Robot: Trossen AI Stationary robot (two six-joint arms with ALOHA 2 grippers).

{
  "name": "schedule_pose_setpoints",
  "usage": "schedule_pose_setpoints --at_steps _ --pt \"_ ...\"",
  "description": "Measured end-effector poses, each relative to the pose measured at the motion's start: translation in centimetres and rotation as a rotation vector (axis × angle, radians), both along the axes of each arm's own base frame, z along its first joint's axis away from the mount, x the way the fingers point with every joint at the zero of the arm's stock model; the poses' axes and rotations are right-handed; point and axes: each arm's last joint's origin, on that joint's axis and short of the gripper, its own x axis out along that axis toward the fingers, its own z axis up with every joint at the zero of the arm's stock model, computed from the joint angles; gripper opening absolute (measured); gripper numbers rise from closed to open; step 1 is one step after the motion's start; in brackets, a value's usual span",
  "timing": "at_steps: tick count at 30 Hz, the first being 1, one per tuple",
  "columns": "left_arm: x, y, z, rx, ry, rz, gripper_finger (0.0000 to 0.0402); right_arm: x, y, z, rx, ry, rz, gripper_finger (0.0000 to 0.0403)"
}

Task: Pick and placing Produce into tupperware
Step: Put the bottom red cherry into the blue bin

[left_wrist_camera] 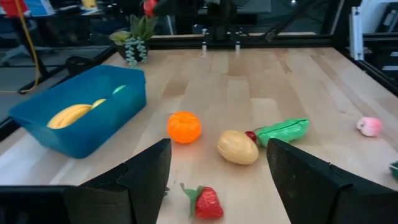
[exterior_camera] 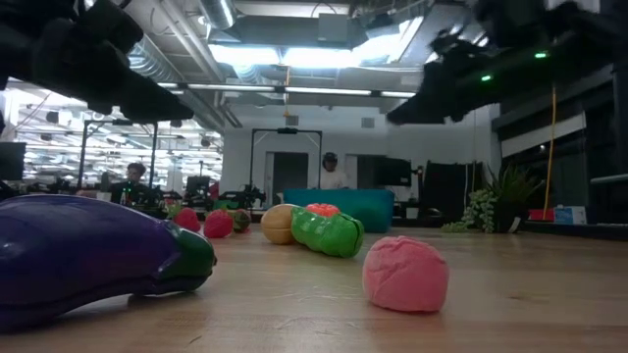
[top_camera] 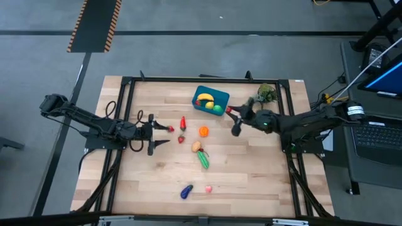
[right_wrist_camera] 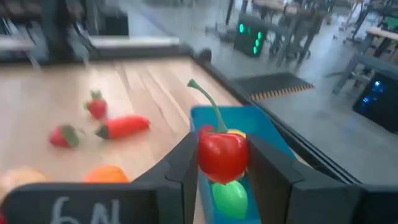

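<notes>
Overhead: right hand (top_camera: pixel 233 113) pinches red cherry (top_camera: pixel 229 110) just beside teal tub (top_camera: pixel 210 100) on counter (top_camera: pixel 251 182); left hand (top_camera: pixel 152 130) spread, near strawberry (top_camera: pixel 171 129)

Right wrist: cherry (right_wrist_camera: pixel 222 155) looks light, hard, slick plastic; held across round body, green stem (right_wrist_camera: pixel 208 102) slants up over tub (right_wrist_camera: pixel 264 127)

Left claw (top_camera: pixel 152 130) part open well above the table; right claw (right_wrist_camera: pixel 222 163) clamped, raised.
</notes>
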Motion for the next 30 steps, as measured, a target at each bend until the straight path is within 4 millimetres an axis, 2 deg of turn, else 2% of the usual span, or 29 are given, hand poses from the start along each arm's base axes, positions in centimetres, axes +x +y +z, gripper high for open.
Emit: schedule_pose_setpoints --at_steps 5,12,17,23,30 --pt "0.1 0.4 0.0 0.000 0.000 0.026 0.0259 2.8 -1.9 0.1 -0.028 0.225 -0.019 0.0113" --pt "0.1 0.5 0.0 0.001 0.004 0.031 0.0259 5.4 -5.4 2.0 0.048 0.413 0.040 0.0113" --pt "0.1 0.5 0.0 0.001 0.005 0.031 0.0259 5.8 -8.0 3.1 0.147 0.506 0.068 0.0113" --pt "0.1 0.5 -0.1 0.002 0.007 0.030 0.0259 6.2 -10.3 4.0 0.204 0.523 0.094 0.0113" --pt "0.1 0.5 -0.1 0.002 0.008 0.030 0.0259 6.0 -12.6 3.5 0.259 0.508 0.099 0.0113"
